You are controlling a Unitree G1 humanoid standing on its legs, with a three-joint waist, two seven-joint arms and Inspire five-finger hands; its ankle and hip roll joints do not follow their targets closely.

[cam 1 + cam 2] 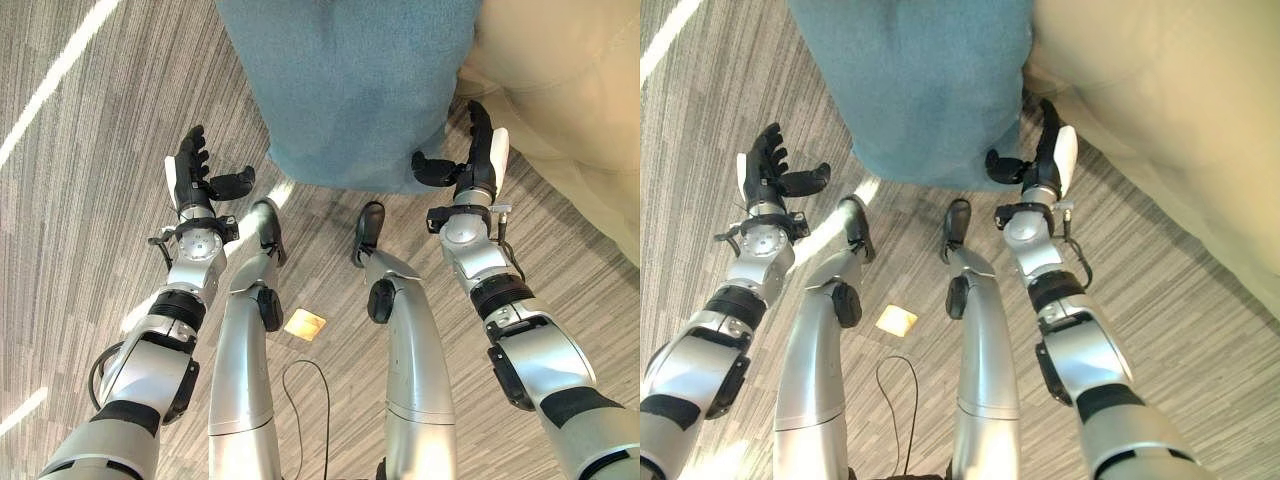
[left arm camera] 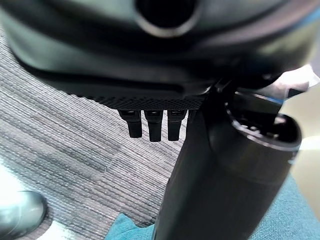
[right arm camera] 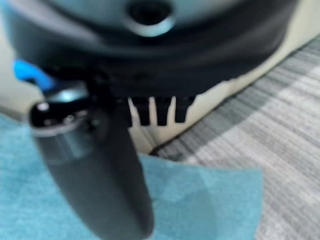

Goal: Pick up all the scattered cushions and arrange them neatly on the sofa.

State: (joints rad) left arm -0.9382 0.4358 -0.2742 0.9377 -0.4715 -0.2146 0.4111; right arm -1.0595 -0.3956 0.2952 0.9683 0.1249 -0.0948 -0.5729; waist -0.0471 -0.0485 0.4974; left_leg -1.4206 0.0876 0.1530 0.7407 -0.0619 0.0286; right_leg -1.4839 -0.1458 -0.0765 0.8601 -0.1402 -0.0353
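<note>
Currently, a teal cushion (image 1: 345, 90) lies on the grey striped floor (image 1: 90, 180), its right edge against the beige sofa (image 1: 570, 90). Left hand (image 1: 195, 175) hovers left of the cushion, fingers spread, holding nothing. Right hand (image 1: 470, 160) sits at the cushion's lower right corner, fingers straight, thumb extended toward the fabric.

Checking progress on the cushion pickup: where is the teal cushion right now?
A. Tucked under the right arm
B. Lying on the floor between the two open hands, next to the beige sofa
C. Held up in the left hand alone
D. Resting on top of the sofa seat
B: the teal cushion lies on the striped floor against the beige sofa, with the left hand and right hand open on either side, neither gripping it.
</note>
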